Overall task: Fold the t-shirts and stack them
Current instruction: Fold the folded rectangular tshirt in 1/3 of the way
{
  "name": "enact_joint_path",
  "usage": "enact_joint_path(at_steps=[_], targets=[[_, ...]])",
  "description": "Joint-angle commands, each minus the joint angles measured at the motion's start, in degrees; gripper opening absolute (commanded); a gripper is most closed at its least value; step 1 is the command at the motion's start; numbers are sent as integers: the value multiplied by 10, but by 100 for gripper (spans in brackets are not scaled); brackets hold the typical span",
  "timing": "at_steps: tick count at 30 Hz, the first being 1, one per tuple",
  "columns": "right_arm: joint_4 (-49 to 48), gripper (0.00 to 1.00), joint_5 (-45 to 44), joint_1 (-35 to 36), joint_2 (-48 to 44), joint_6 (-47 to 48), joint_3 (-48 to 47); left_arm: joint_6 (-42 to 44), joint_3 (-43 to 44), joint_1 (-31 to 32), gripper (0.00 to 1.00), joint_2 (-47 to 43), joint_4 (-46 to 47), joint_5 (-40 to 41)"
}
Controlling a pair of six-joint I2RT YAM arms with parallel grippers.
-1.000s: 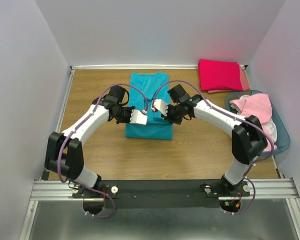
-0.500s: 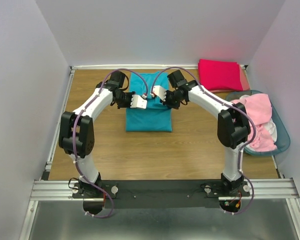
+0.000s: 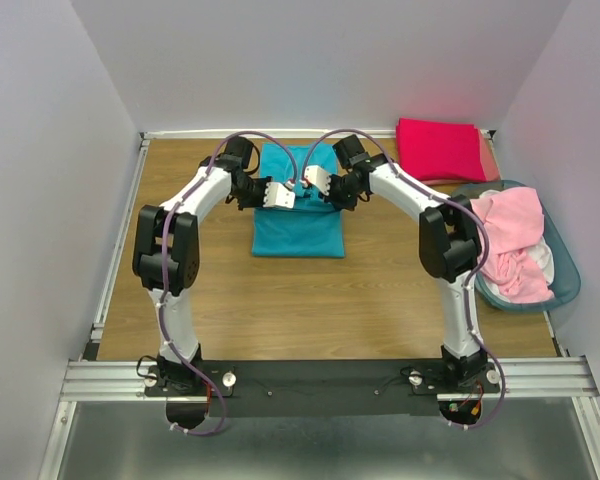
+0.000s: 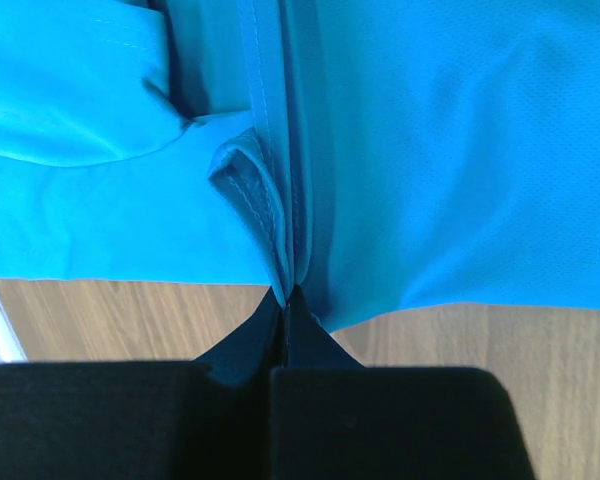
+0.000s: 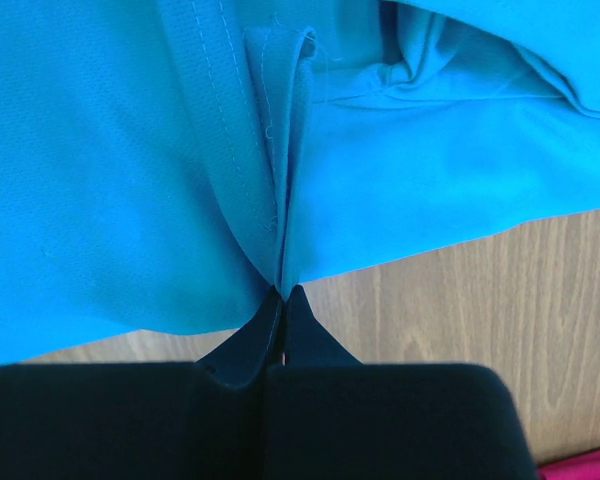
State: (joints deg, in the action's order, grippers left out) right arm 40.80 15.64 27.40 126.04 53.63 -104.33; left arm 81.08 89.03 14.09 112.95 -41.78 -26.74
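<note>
A teal t-shirt (image 3: pixel 298 228) lies folded over on the wooden table (image 3: pixel 280 300) at mid-back. My left gripper (image 3: pixel 291 197) is shut on its hem, the cloth (image 4: pixel 400 150) pinched between the dark fingertips (image 4: pixel 288 296). My right gripper (image 3: pixel 302 185) is shut on the same hem close beside it, and the fabric (image 5: pixel 100 150) bunches at its tips (image 5: pixel 282 292). A folded crimson-pink t-shirt (image 3: pixel 438 148) rests on a salmon one (image 3: pixel 490 160) at the back right. Light pink t-shirts (image 3: pixel 510 215) are heaped in the basket.
The blue-tinted plastic basket (image 3: pixel 568 280) stands at the right edge of the table. White walls close in the back and both sides. Both arms arch inward from their bases on the black rail (image 3: pixel 320 378) at the near edge.
Both grippers have carried the teal shirt's hem away from me toward the back of the table, folding the near half over the far half. The arms have stretched out further.
</note>
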Motion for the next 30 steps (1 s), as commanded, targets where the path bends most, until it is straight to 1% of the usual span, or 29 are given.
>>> enact_joint_path(at_steps=[1, 5, 6, 7, 8, 9, 10, 11, 12, 13, 14, 16, 17, 20, 21, 23, 24, 25, 26, 27, 28, 30], targets=[[18, 1, 7, -8, 21, 10, -32, 9, 32, -6, 0, 18, 0, -12], [18, 1, 4, -12, 36, 13, -46, 12, 43, -6, 0, 35, 1, -9], [18, 1, 2, -12, 42, 13, -47, 11, 44, -7, 2, 39, 7, -9], [18, 3, -1, -13, 45, 12, -49, 9, 44, -7, 8, 41, 9, -7], [17, 7, -9, -13, 48, 11, -54, 3, 47, -7, 16, 45, 13, -7], [17, 21, -13, -13, 51, 1, -60, -4, 48, -9, 28, 47, 19, -7], [17, 28, -20, -13, 56, -6, -66, -10, 52, -11, 32, 47, 22, -8], [17, 34, -20, -15, 57, -13, -73, -15, 54, -13, 34, 47, 27, -9], [17, 38, -23, -16, 58, -23, -94, -19, 66, -17, 40, 44, 28, -11], [18, 47, -24, -20, 57, -46, -104, -30, 72, -21, 43, 40, 28, -16], [18, 50, -21, -23, 55, -59, -118, -37, 79, -27, 50, 37, 28, -21], [18, 52, -15, -30, 49, -112, -152, -65, 98, -36, 52, 18, 27, -41], [18, 56, -4, -35, 38, -149, -163, -79, 102, -39, 52, -1, 26, -50], [18, 57, 11, -39, 15, -205, -171, -129, 78, -48, 53, -34, 33, -83], [18, 57, 25, -40, -2, -237, -167, -140, 48, -49, 53, -59, 44, -87], [18, 57, 43, -43, -25, -266, -135, -173, 12, -49, 53, -83, 63, -99], [19, 55, 63, -43, -44, -300, -121, -209, -21, -49, 53, -102, 71, -108], [19, 54, 77, -43, -54, -316, -106, -230, -35, -49, 52, -110, 72, -133], [18, 51, 110, -43, -62, -345, -66, -274, -60, -49, 51, -120, 75, -146], [18, 50, 129, -43, -75, -363, -49, -296, -72, -49, 51, -123, 76, -163], [18, 48, 146, -43, -79, -376, -21, -320, -83, -49, 51, -127, 81, -195], [17, 45, 196, -43, -77, -410, -5, -389, -123, -51, 51, -130, 106, -223]])
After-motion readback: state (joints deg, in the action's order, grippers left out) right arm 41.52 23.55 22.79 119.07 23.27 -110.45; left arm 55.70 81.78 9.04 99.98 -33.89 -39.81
